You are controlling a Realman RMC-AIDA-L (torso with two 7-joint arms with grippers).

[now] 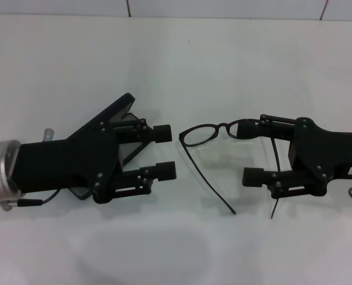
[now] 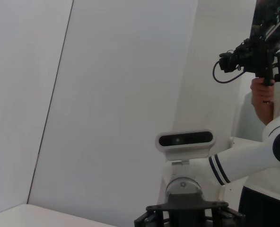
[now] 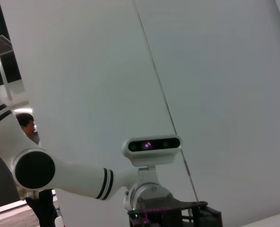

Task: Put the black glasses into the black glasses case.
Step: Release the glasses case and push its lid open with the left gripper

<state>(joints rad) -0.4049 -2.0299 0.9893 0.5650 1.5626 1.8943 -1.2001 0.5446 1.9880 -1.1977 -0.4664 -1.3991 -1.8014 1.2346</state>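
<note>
The black glasses (image 1: pixel 203 134) lie open on the white table (image 1: pixel 176 65) in the head view, temple arms pointing toward me. One lens shows; the other is hidden behind the upper finger of my right gripper (image 1: pixel 247 152). That gripper is open, with its far finger at the frame and the right temple arm running between its fingers. My left gripper (image 1: pixel 165 152) is open and empty, just left of the glasses. The black glasses case (image 1: pixel 120 107) lies under the left gripper, mostly hidden by it. Neither wrist view shows the glasses or the case.
The wrist views show a white wall, my own wrist cameras (image 2: pixel 185 139) and white arm segments (image 3: pixel 59 175). A person holding a black device (image 2: pixel 260 52) stands behind me. The tiled wall edge (image 1: pixel 223 12) bounds the table at the back.
</note>
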